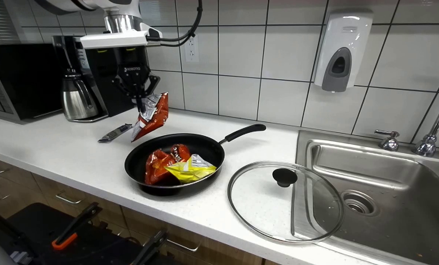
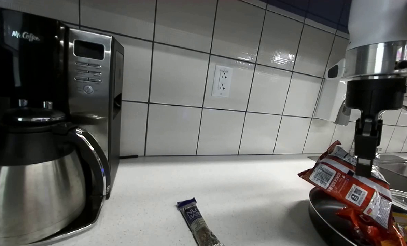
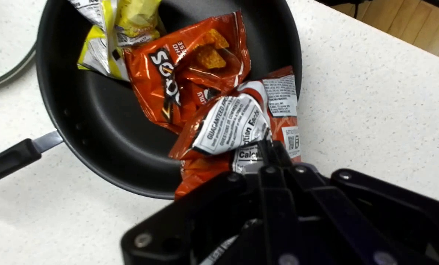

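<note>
My gripper (image 1: pixel 141 109) is shut on a red chip bag (image 1: pixel 157 116), and the bag hangs tilted above the counter beside the black pan (image 1: pixel 204 143). In the wrist view, the fingers pinch this bag (image 3: pixel 227 129) near its white nutrition label, and the bag overlaps the pan's edge from that angle. Inside the pan lie a red Doritos bag (image 3: pixel 160 84) and a yellow bag (image 3: pixel 138 22). A wrapped nut bar (image 2: pixel 200 222) rests on the counter outside the pan. The gripper's linkage covers part of the held bag in the wrist view.
A glass lid (image 1: pixel 250 198) with a black knob lies partly over the steel sink (image 1: pixel 389 165). The pan handle (image 1: pixel 245 132) points toward the tiled wall. Behind the arm stand a coffee maker (image 2: pixel 94 123) with a steel carafe (image 2: pixel 36 198) and a microwave (image 1: pixel 31 81).
</note>
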Robot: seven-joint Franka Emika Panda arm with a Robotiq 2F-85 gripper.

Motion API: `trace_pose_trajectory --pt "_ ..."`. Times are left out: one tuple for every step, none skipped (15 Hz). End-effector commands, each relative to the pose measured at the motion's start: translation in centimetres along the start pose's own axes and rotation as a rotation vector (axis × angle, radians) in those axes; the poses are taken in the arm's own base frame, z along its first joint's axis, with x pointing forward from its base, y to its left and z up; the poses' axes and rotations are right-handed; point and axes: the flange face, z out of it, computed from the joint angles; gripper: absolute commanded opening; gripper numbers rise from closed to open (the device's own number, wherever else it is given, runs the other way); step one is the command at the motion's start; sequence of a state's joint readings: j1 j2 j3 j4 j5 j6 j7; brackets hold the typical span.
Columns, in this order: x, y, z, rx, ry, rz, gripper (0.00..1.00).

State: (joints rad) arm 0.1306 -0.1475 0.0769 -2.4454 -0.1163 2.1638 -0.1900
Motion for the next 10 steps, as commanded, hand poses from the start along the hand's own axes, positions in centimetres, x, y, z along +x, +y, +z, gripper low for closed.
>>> trace_pose_trajectory --pt "-1.9 2.2 -0.7 -0.022 0.024 0.037 0.00" --pt "-2.2 2.8 -0.7 -0.023 0.021 0.055 0.00" --pt "-2.6 3.3 -0.6 -0.021 0.022 0.068 0.00" --pt "-2.9 3.8 -0.4 -0.022 0.019 0.083 0.00" --pt "-3.3 4.4 -0.2 -0.025 0.014 0.098 0.00" --pt "-3.6 5.1 -0.1 -0.032 0.009 0.114 0.00" --pt "-3.9 5.7 0.1 -0.041 0.002 0.126 0.00" --pt "-4.3 6.4 0.3 -0.050 -0.005 0.140 0.00" --pt "-4.5 7.1 0.5 -0.057 -0.011 0.149 0.00" --pt "-4.8 7.8 0.7 -0.064 -0.019 0.161 0.00"
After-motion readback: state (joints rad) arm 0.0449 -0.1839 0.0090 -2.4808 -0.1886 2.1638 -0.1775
